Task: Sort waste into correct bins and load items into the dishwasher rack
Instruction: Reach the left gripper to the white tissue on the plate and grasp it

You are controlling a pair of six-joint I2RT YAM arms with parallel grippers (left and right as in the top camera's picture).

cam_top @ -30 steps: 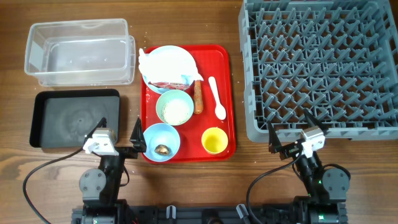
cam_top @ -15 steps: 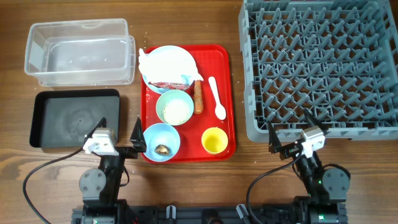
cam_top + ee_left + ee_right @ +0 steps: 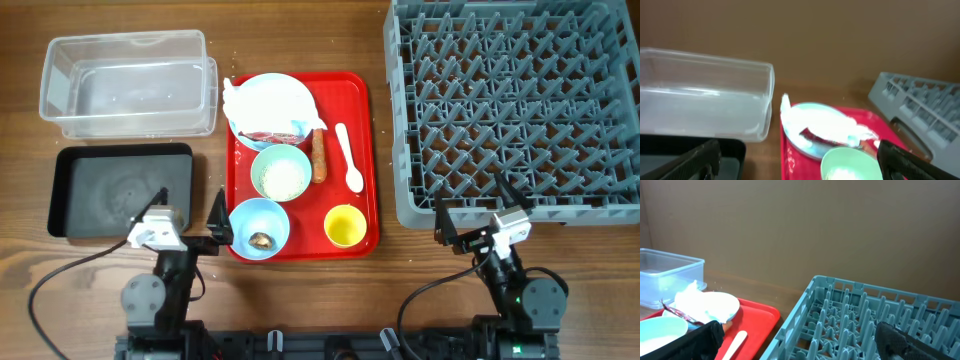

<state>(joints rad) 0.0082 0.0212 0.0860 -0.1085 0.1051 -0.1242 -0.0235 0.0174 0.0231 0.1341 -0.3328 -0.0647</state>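
Observation:
On the red tray [image 3: 365,120] stand a pale blue plate [image 3: 285,95] with a crumpled white napkin [image 3: 236,100] and a red-and-white wrapper [image 3: 272,136], a pale green-white bowl [image 3: 281,172] of rice, a pale blue bowl [image 3: 250,215] holding a brown lump [image 3: 260,240], a yellow cup [image 3: 344,226], a white spoon [image 3: 350,160] and an orange stick [image 3: 319,155]. My left gripper [image 3: 192,205] is open and empty near the blue bowl. My right gripper [image 3: 470,200] is open and empty by the front edge of the grey rack [image 3: 515,110].
A clear tub [image 3: 128,82] stands at the back left, with a black tray [image 3: 120,190] in front of it. The left wrist view shows the tub [image 3: 705,95], the plate [image 3: 815,125] and the green-white bowl [image 3: 850,162]. The right wrist view shows the rack [image 3: 865,315].
Both wrists have risen slightly. Nothing on the table has moved.

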